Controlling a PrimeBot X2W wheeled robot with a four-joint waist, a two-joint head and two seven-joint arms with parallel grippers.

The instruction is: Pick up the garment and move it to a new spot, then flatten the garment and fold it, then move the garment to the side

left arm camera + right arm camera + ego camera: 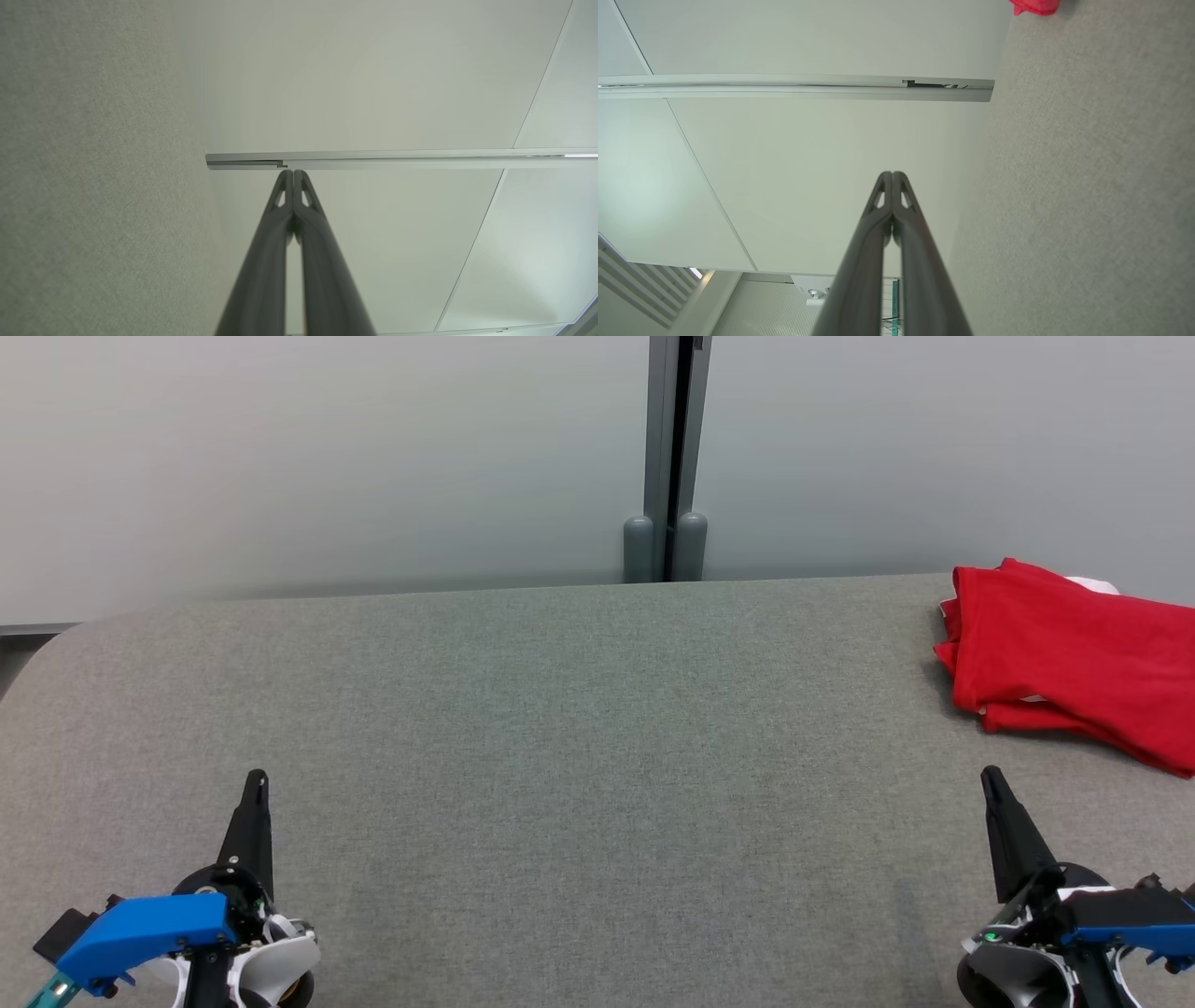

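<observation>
The garment [1074, 658] is a red piece of clothing, folded into a flat bundle at the far right of the grey table [579, 737], running off the right edge of the head view. A small red corner of the garment [1034, 6] peeks in at the top of the right wrist view. My left gripper [256, 782] rests at the lower left, shut and holding nothing, far from the garment. My right gripper [991, 777] sits at the lower right, shut and holding nothing, a short way in front of the garment. Both wrist views show each pair of fingers pressed together: left gripper [293, 173], right gripper [892, 175].
The grey felt-like table [1087, 186] has a rounded far-left corner. Behind it stand pale wall panels [327, 457] joined by a grey vertical post [674, 457]. A bit of white fabric [1092, 584] shows behind the garment's top edge.
</observation>
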